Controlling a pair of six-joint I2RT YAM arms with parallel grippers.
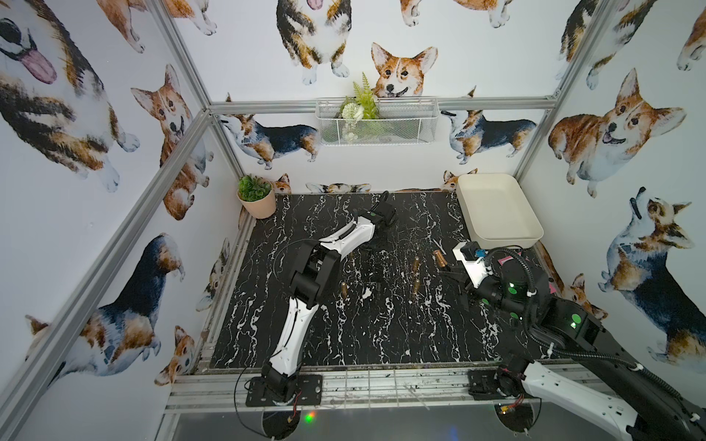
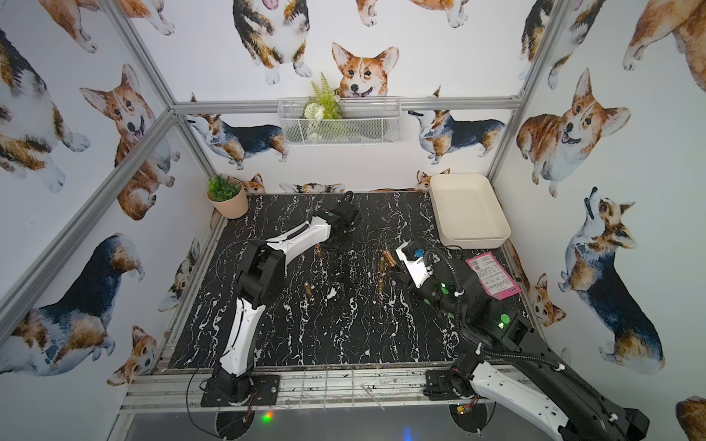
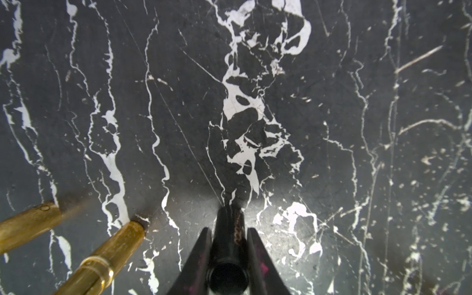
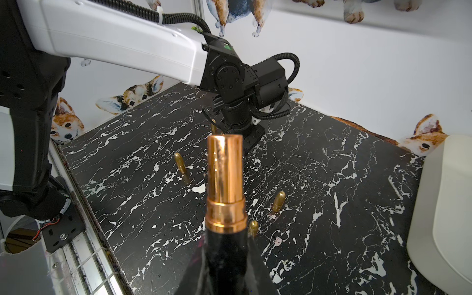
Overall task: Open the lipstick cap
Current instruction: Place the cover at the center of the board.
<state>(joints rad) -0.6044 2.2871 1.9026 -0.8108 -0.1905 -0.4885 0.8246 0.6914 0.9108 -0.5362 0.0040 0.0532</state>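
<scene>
Right claw (image 4: 226,245) clamped tight on the lipstick (image 4: 224,178) by its black base — gold tube bare. Left claw (image 3: 229,231) closely flanks the black cap (image 3: 229,255), tip on the counter (image 3: 357,102) — grip unclear.

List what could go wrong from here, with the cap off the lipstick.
1. The black cylindrical cap sits between the left gripper's fingers, close beside two gold bullet-shaped tubes. Releasing it or pulling away could topple them.
2. The right gripper grips the black-and-copper lipstick body only by its black base, so the long copper end might slip or tilt.
</scene>
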